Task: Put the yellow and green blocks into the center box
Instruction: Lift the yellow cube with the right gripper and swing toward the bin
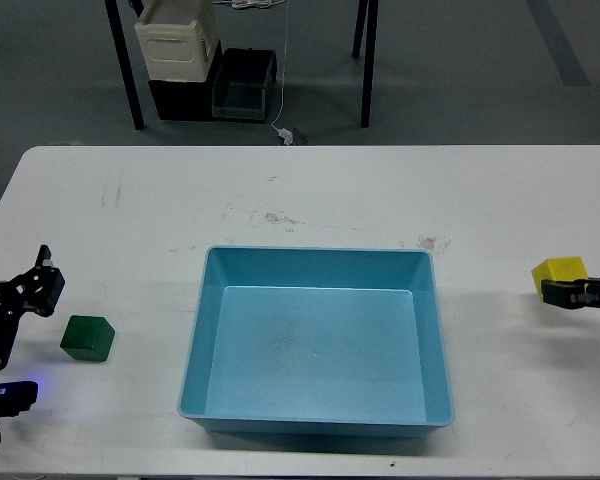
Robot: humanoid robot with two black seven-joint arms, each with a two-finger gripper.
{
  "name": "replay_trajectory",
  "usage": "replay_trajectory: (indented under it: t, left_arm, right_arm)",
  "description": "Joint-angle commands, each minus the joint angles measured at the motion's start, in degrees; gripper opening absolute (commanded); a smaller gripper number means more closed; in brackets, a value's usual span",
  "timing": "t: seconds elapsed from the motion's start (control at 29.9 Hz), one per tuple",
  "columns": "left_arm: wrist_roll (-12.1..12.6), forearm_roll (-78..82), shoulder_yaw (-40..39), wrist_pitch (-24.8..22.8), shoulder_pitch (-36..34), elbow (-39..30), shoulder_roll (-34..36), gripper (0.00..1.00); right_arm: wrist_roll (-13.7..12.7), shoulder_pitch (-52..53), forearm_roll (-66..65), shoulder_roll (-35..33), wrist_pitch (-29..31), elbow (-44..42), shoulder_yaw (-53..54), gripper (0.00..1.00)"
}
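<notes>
The green block (88,337) lies on the white table left of the light blue center box (198,330), which holds nothing. My left gripper (44,282) sits just up and left of the green block, apart from it, open and empty. My right gripper (570,291) is at the right edge of the view, shut on the yellow block (560,271), which it holds off the table to the right of the box. Most of the right arm is out of view.
The white table (310,190) ends close to the box's front wall. Beyond the far edge are black table legs, a cream container (177,42) and dark bins (242,85) on the floor.
</notes>
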Motion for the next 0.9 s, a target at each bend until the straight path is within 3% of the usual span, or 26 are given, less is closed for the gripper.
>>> replay_trajectory:
  t: [0.0, 0.17, 0.23, 0.4, 0.57, 0.67, 0.87]
  left_arm:
    - [0.0, 0.0, 0.0, 0.0, -0.1, 0.0, 0.1, 1.00]
    - [0.0, 0.1, 0.0, 0.0, -0.1, 0.0, 0.0, 1.00]
    - [0.0, 0.0, 0.0, 0.0, -0.1, -0.1, 0.0, 1.00]
    - [0.0, 0.1, 0.0, 0.0, -0.1, -0.1, 0.1, 1.00]
    - [0.0, 0.1, 0.0, 0.0, -0.1, 0.0, 0.1, 1.00]
    - [0.0, 0.1, 0.0, 0.0, -0.1, 0.0, 0.1, 1.00]
    - [0.0, 0.0, 0.0, 0.0, -0.2, -0.1, 0.1, 1.00]
  right_arm:
    - [0.3, 0.3, 0.0, 0.2, -0.1, -3.3, 9.7, 0.00]
    - [1.6, 1.9, 0.0, 1.5, -0.8, -6.8, 18.5, 0.00]
    - [4.7, 4.0, -0.1, 1.1, -0.8, -6.8, 18.7, 0.00]
    - [17.1, 9.2, -2.9, 0.6, -0.7, -6.7, 18.6, 0.00]
    - [34.9, 14.7, -12.2, -0.4, -0.7, -4.5, 16.5, 0.01]
    - [42.2, 18.1, -17.8, -0.4, -0.6, -0.7, 14.2, 0.01]
    - [42.2, 26.5, -29.8, 0.6, -0.3, 8.0, 0.9, 0.01]
